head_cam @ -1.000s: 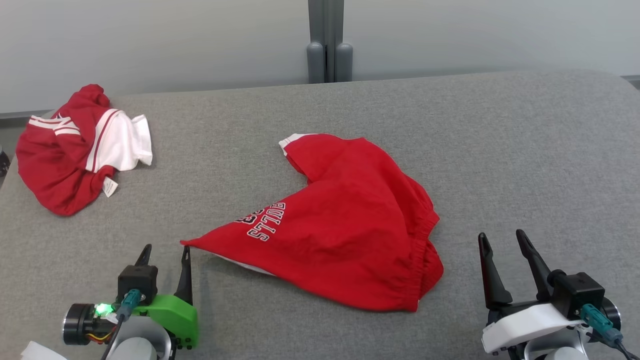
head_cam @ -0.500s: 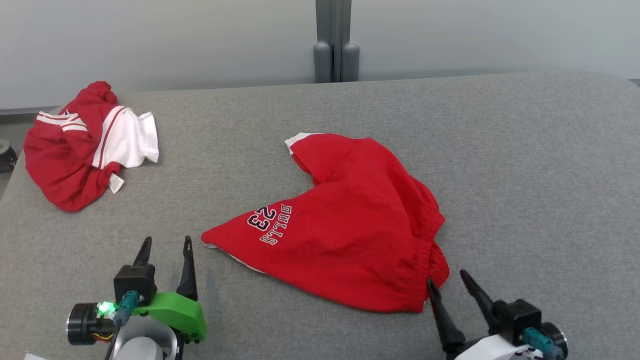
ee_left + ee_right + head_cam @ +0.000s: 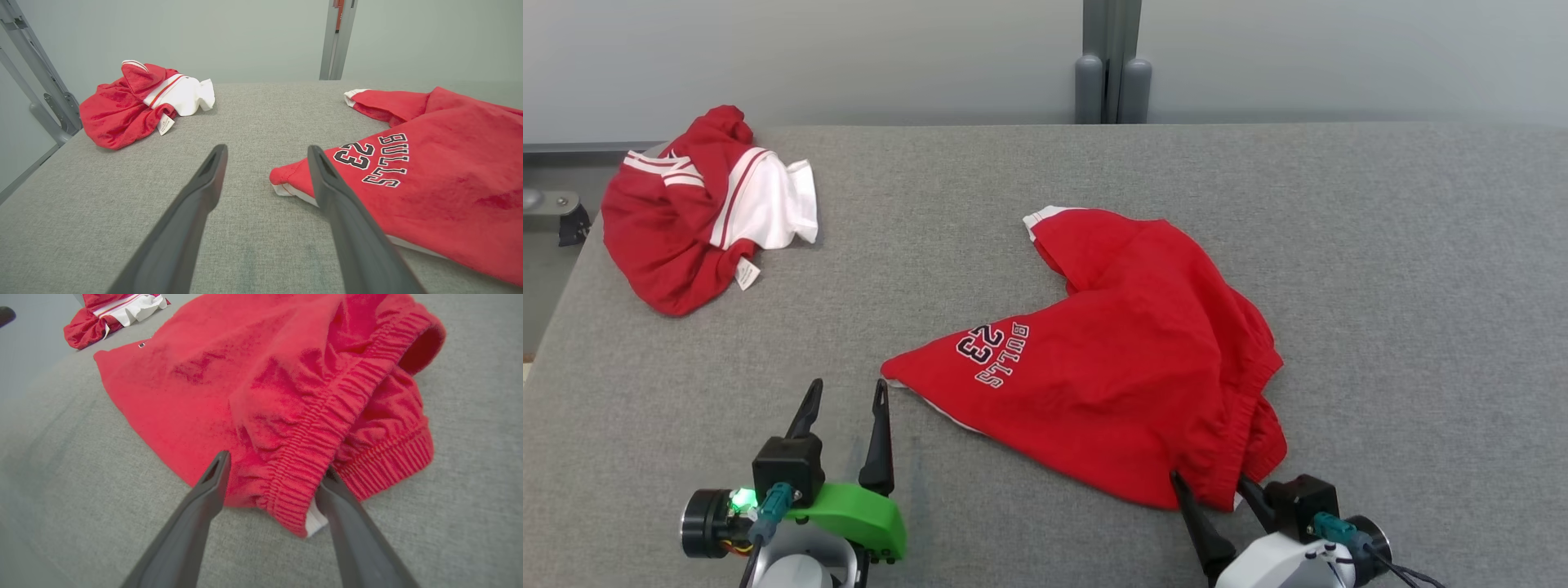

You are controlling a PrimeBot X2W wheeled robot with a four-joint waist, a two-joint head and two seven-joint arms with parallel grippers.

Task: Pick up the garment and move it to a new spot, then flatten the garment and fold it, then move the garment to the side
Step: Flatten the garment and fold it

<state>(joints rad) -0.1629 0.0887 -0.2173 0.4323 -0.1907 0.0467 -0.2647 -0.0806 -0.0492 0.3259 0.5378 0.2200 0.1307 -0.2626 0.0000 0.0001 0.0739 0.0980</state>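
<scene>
Red shorts [image 3: 1119, 367] lie rumpled mid-table [image 3: 1380, 245], toward the near edge. Right gripper [image 3: 1210, 483] wide open, straddling the waistband [image 3: 327, 428], nothing pinched yet; looks lined up to grab. Left gripper [image 3: 847, 385] wide open, empty, just beside the leg hem [image 3: 286, 185].

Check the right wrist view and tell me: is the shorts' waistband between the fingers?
Yes, the elastic waistband of the red shorts sits between the right gripper's open fingers.

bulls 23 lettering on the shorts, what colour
The lettering is dark with white outlines; clearest in left wrist view.
</scene>
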